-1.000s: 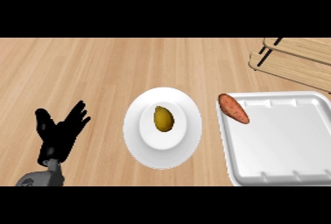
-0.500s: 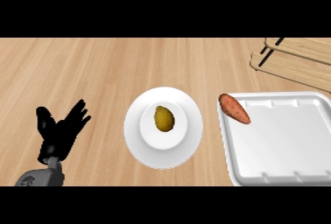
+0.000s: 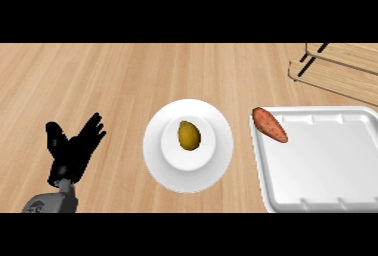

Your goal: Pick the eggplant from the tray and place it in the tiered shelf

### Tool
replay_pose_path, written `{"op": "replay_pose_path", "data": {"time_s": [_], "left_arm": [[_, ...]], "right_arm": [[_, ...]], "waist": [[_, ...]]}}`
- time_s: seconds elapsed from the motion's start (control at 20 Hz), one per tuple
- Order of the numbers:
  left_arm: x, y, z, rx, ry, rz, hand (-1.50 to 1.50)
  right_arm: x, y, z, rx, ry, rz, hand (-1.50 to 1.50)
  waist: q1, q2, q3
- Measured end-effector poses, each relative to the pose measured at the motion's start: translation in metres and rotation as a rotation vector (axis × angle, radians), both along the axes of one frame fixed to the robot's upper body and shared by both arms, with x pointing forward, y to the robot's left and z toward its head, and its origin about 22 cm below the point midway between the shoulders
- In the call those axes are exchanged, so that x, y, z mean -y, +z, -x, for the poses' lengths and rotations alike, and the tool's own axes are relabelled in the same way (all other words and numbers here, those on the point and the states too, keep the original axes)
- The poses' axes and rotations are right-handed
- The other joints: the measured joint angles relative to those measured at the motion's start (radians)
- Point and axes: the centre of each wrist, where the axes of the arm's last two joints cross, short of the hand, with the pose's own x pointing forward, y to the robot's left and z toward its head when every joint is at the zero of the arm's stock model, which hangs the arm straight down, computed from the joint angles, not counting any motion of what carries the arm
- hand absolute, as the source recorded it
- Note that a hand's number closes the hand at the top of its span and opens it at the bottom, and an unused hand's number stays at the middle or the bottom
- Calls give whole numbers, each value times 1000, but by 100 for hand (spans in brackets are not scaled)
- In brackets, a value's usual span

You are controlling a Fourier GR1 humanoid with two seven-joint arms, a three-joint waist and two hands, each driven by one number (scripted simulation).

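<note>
The left hand [image 3: 72, 150] was low down near the left edge of the wooden worktop [image 3: 111, 80], with its fingers spread apart and pointing up, and it held nothing. Its grey arm came in from the bottom edge. The right hand did not show at all. To the right of the left hand, near the middle of the worktop, sat a round white plate [image 3: 188, 180]. A small yellow-brown food [image 3: 189, 135] lay in the middle of the plate. Just beside the plate, by the right edge of the worktop, was a white tray [image 3: 325, 170]. A long reddish-orange vegetable [image 3: 269, 124] lay tilted over the tray's top left corner, resting on the rim. It looked orange, not purple like an eggplant. In the top right corner of the worktop stood the wooden tiered shelf [image 3: 336, 65], close behind the tray.
</note>
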Motion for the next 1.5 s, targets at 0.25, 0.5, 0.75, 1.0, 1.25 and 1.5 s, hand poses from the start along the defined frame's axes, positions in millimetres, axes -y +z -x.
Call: {"op": "replay_pose_path", "data": {"time_s": [0.25, 0.5, 0.75, 1.0, 1.25, 1.5], "left_arm": [[-8, 2, -3, -3, 6, -5, 0], [-6, 1, 0, -7, 9, -7, 0], [-6, -2, 0, 1, 6, -2, 0], [-5, -1, 1, 6, 6, -1, 0], [-3, 1, 0, -6, 3, -1, 0], [-5, 1, -1, -3, 7, -5, 0]], "right_arm": [[0, -2, -2, -33, 9, 36, 150], [8, 5, 3, 35, -32, -81, -150], [12, 9, 5, 138, -53, -238, -150], [18, 15, 9, 240, -42, -409, -150], [26, 22, 16, 356, -63, -540, -150], [54, 31, 38, 466, -177, -553, -150]], "waist": [[-3, -1, 0], [-3, 0, 0], [-3, 0, 1], [-3, 0, 1], [-5, 0, 0], [-9, 0, 0]]}}
